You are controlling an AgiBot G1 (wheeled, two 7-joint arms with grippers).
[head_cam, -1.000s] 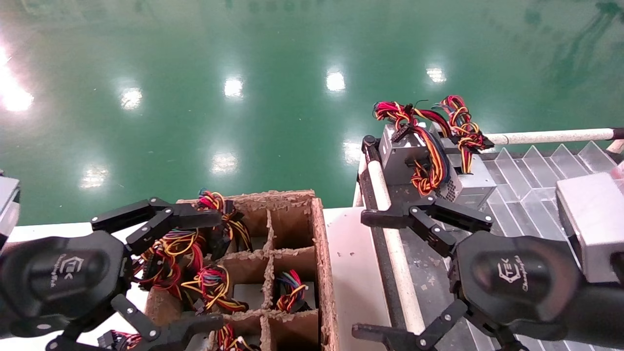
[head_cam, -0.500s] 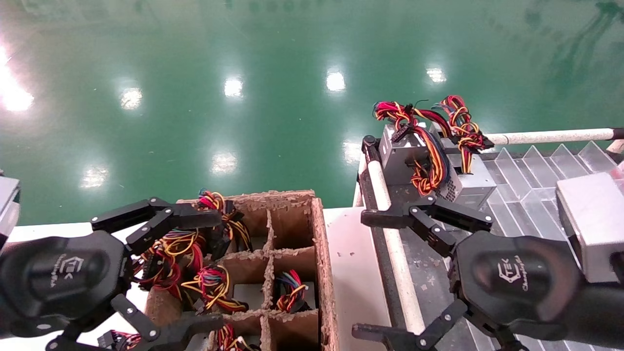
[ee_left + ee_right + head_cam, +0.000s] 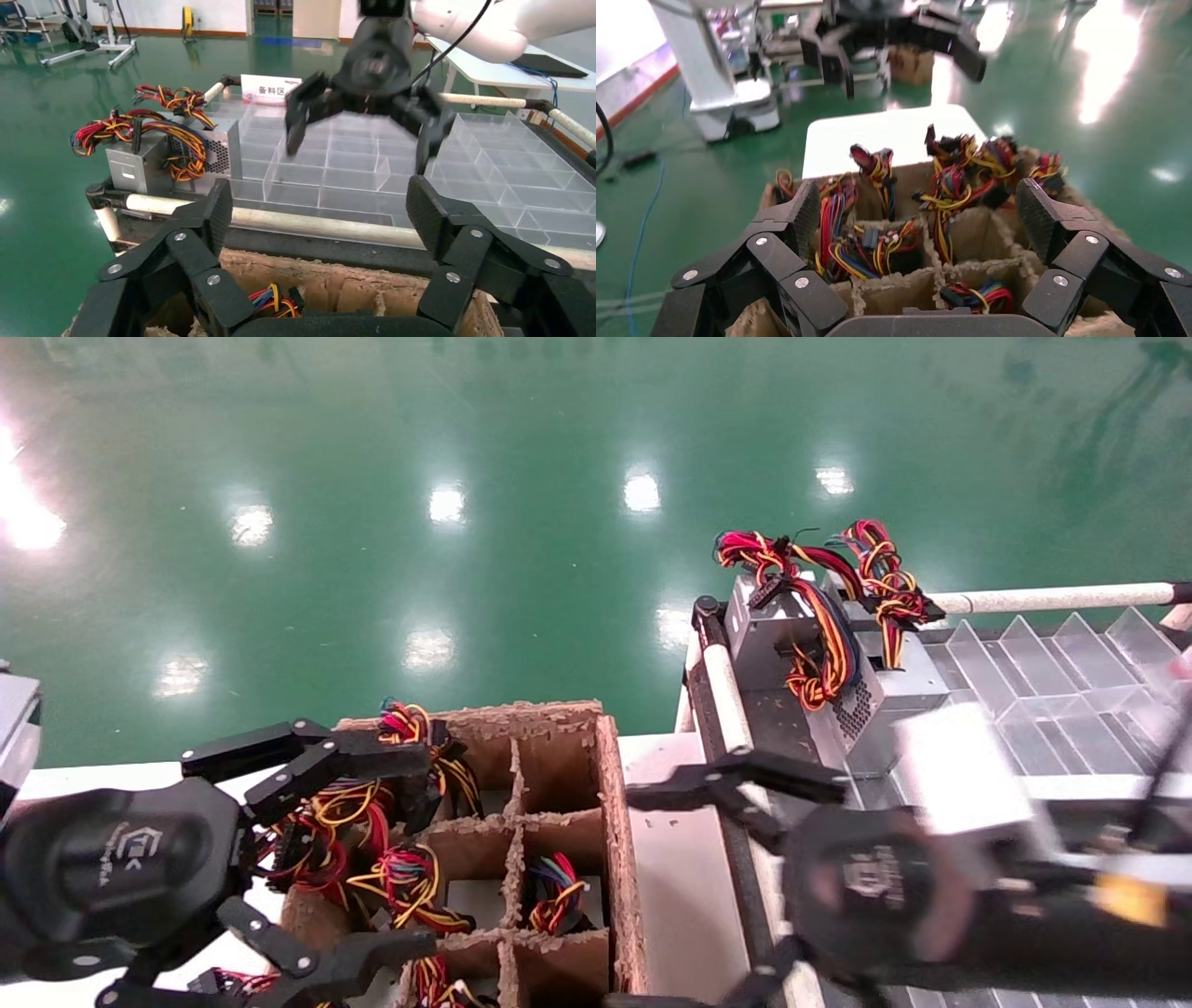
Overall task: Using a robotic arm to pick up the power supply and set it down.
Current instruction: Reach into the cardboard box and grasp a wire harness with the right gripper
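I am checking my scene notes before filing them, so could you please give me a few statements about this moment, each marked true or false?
1. Both claws are open. True: left claw, right claw.
2. The right claw holds a power supply. False: it holds nothing; that unit sits on the rack of clear dividers.
3. The cardboard crate holds wire bundles in its compartments. True.
4. The floor is grey. False: it is glossy green.

Not much readable text here.
We spot a white sign [image 3: 270, 89] reading "备料区" behind the clear trays, and a logo on the left gripper [image 3: 377, 854] body whose lettering we can't quite read.
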